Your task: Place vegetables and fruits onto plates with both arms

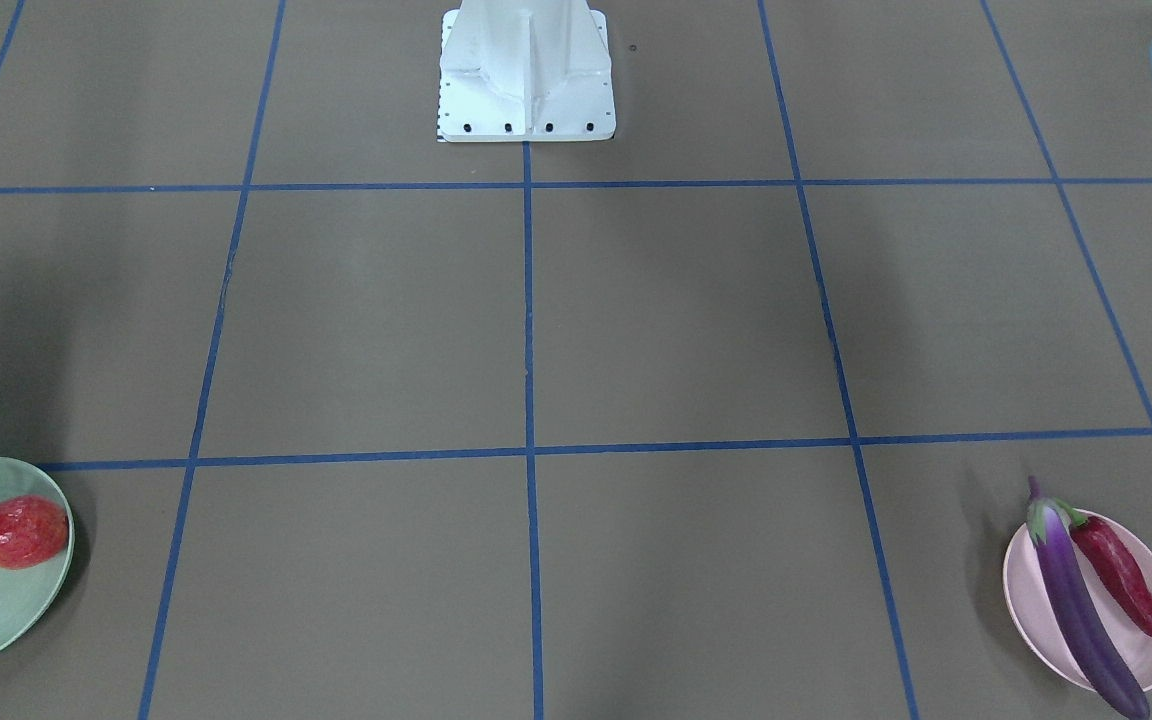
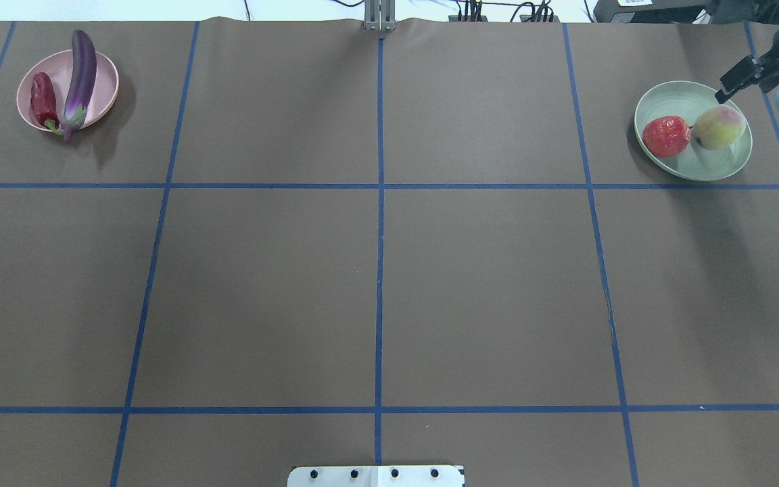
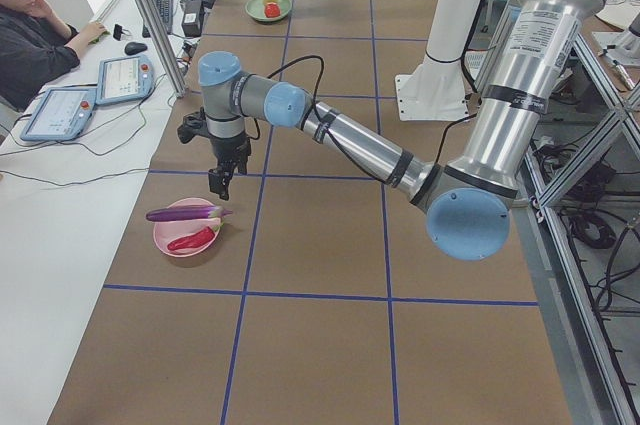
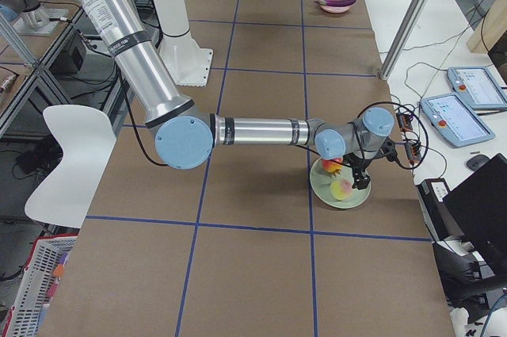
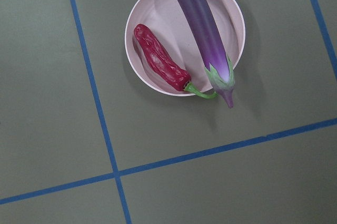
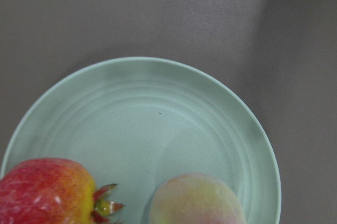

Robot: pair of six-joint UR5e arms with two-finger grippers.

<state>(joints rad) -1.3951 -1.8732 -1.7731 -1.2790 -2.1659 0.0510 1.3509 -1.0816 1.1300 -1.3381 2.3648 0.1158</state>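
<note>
— While the sheet is open, what goes down as item one?

— Item one: pink plate [image 2: 102, 81], upper left corner of the overhead view, on the brown table [image 2: 376, 291]. Contents, two. Eggplant [image 2: 82, 67], long, purple, laid across the plate with both ends past the rim, green cap at the lower end in that view. Chili [image 2: 42, 101], dark red, lying alongside inside the plate, its stem curling to the rim near the eggplant's cap.

— Item two?

— Green plate [image 2: 673, 95], upper right of the same view. Contents, two. Red fruit [image 2: 665, 136] on the plate's left half, yellow-green fruit [image 2: 719, 126] just beside it on the right. Whether they touch, I cannot tell.

— And the arms?

— Left arm [image 3: 350, 140], large across the middle of the left-side view, reaching out over the table. Left gripper [image 3: 228, 180] points down and hangs above the table, up and right of the pink plate in that frame, apart from both vegetables. How wide its jaws stand, I cannot tell from there.

— The other?

— Right arm [image 4: 261, 131] stretches across the middle of the right-side view. Right gripper [image 2: 727, 88] sits near the top right corner of the overhead view, over the green plate's far rim. Its jaws are wide open. Both fruits lie on the plate.

— Sundries?

— White base [image 1: 526, 70], top centre of the front view. Blue tape lines [image 2: 379, 237] in a grid. One person [image 3: 30, 35] seated at a white bench, upper left of the left-side view.
</note>
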